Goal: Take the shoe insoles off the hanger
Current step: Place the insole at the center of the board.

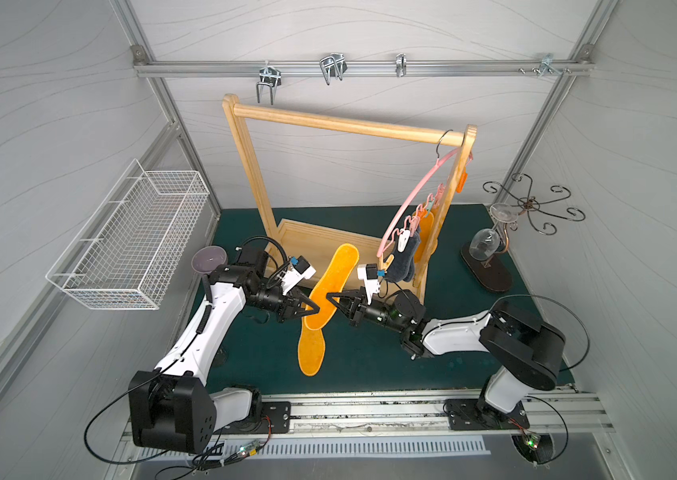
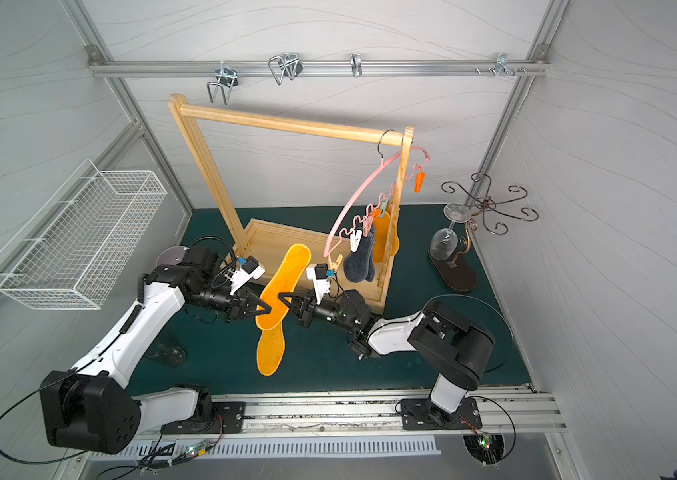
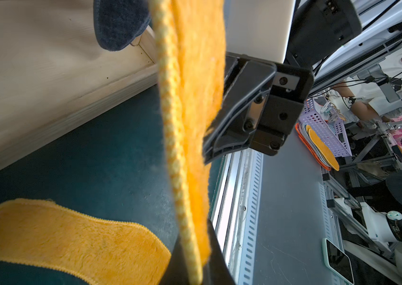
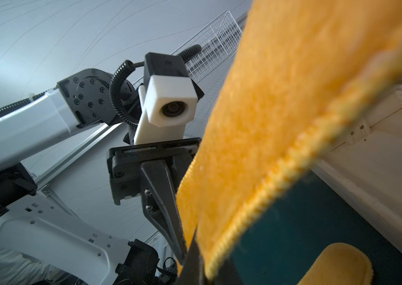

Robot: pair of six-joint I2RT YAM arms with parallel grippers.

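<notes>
Over the green surface (image 1: pixel 370 365) you have left gripper (image 1: pixel 315 310) and right gripper (image 1: pixel 330 297) clamped on opposite edges of one orange insole (image 1: pixel 334 274), its upper end nearest the hanger (image 1: pixel 410 193).

My two top views hang high in front of the wooden rack (image 1: pixel 345 124), looking steeply down, far enough to hold the left arm (image 1: pixel 208 328) and right arm (image 1: pixel 453 332); they share almost everything. My left wrist camera, low beside the rack's base, faces the right arm; my right wrist camera faces back at the left arm. Both share one orange insole (image 3: pixel 190 98), very near.
</notes>
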